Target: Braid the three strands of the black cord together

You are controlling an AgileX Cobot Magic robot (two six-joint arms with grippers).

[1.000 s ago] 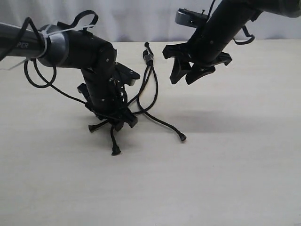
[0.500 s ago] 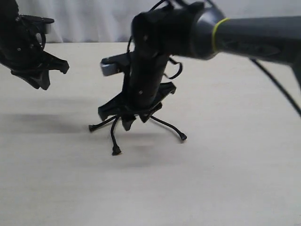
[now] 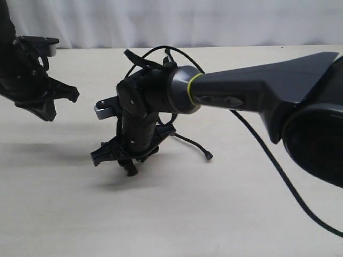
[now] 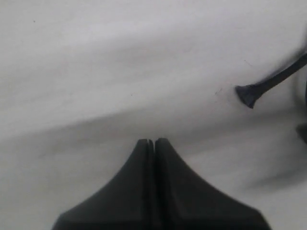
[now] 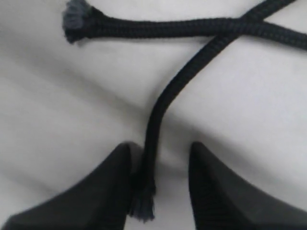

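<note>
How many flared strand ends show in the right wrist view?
2. One flared matte black strand end lies apart on the pale surface; the other end sits between the open right tool's fingers. A third may be hidden.

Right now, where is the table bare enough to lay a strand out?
Bare: the near table in front of the right gripper, and the stretch between it and the left gripper. Crowded: under the right gripper, where the strands cross.

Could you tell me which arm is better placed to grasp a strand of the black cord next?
The right. The right gripper is open and down at the black cord, with one strand running between its fingers. The left gripper is shut and off to the side.
</note>
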